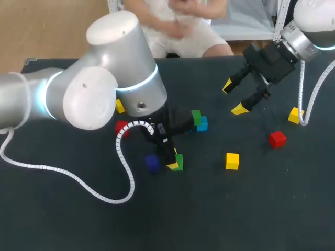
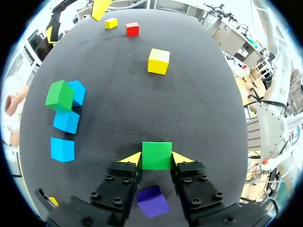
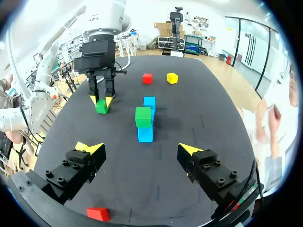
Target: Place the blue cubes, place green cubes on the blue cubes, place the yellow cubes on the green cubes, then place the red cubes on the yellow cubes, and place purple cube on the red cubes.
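Left gripper [image 2: 156, 160] clamps a green cube [image 2: 156, 151]. Right gripper [image 1: 234, 98] hangs wide open. Bare blue cubes [image 2: 63, 149] lie at 12 o'clock from the left gripper. Hazard: off-centre release would tip the green cube off, and the wrist may sweep the purple cube [image 2: 152, 201] beneath it.

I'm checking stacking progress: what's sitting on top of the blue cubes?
One green cube sits on the end blue cube. The next blue cube and the last blue cube carry nothing. In the head view the left arm covers those two.
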`<move>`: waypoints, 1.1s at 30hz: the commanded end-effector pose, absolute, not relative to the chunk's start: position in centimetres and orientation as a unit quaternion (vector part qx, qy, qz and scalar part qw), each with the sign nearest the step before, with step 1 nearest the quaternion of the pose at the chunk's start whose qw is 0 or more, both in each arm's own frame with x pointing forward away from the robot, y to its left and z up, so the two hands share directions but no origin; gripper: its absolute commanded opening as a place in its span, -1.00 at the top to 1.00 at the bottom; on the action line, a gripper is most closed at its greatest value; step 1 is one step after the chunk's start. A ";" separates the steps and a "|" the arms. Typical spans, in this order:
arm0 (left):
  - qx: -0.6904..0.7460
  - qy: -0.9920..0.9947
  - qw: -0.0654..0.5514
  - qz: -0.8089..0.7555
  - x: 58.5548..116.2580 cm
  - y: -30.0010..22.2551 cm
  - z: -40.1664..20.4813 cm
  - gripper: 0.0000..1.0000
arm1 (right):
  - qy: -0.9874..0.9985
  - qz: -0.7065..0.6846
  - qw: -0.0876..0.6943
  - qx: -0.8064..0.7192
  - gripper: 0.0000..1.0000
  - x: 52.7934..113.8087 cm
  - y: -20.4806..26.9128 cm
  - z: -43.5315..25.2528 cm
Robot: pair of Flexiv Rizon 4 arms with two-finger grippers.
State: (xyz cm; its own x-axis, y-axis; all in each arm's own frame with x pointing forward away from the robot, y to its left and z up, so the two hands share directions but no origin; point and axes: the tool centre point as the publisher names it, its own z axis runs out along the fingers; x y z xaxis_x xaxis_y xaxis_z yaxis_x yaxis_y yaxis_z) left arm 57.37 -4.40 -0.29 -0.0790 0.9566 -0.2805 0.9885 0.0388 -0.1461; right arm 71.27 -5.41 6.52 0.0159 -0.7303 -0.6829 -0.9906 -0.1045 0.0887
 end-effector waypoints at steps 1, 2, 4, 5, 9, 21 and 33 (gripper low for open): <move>0.667 0.726 0.068 -0.150 57.2 -3.8 -0.4 1.00 | 0.633 0.301 0.217 -0.679 -1.00 71.2 -5.4 6.5; 0.662 0.729 0.076 -0.153 57.3 -3.6 -0.4 1.00 | 0.633 0.301 0.217 -0.679 -1.00 71.2 -5.4 6.5; 0.656 0.733 0.085 -0.156 57.4 -3.3 -0.5 1.00 | 0.633 0.301 0.217 -0.679 -1.00 71.2 -5.4 6.5; 0.655 0.734 0.087 -0.155 57.5 -3.2 -0.5 1.00 | 0.633 0.301 0.217 -0.679 -1.00 71.2 -5.4 6.5; 0.649 0.741 0.092 -0.147 58.1 -2.8 -0.4 1.00 | 0.633 0.301 0.217 -0.679 -1.00 71.2 -5.4 6.5; 0.648 0.747 0.086 -0.121 62.0 -2.8 0.8 1.00 | 0.633 0.301 0.217 -0.679 -1.00 71.2 -5.4 6.5; 0.653 0.744 0.097 -0.099 64.6 -3.5 2.1 1.00 | 0.633 0.301 0.217 -0.679 -1.00 71.2 -5.4 6.5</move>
